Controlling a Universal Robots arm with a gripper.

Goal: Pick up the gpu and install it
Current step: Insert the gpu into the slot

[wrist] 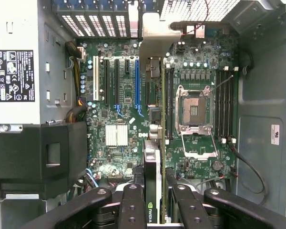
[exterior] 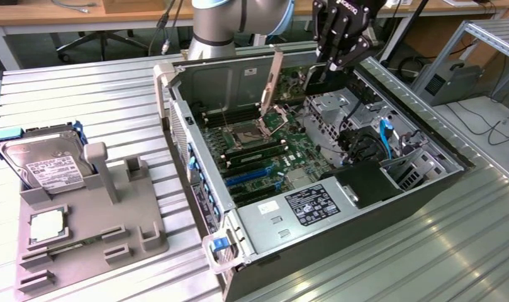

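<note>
My gripper (exterior: 330,63) hangs over the back of the open computer case (exterior: 199,189) and is shut on the gpu (exterior: 271,82). The card is held on edge above the motherboard (exterior: 296,151), its long beige bracket pointing down toward the CPU socket area. In the wrist view the gpu (wrist: 152,181) runs edge-on between my black fingers (wrist: 133,205), a green-logo label near the grip, and its bracket (wrist: 155,38) reaches toward the case's rear slot openings. The gripper (wrist: 155,212) sits near the board's edge by the drive cage.
A hard drive (exterior: 48,163) stands in a grey fixture (exterior: 111,226) at the exterior view's left, with a small square chip (exterior: 46,225) below it. Inside the case are the open CPU socket (wrist: 194,107), the power supply (exterior: 309,204) and blue cables (exterior: 384,141).
</note>
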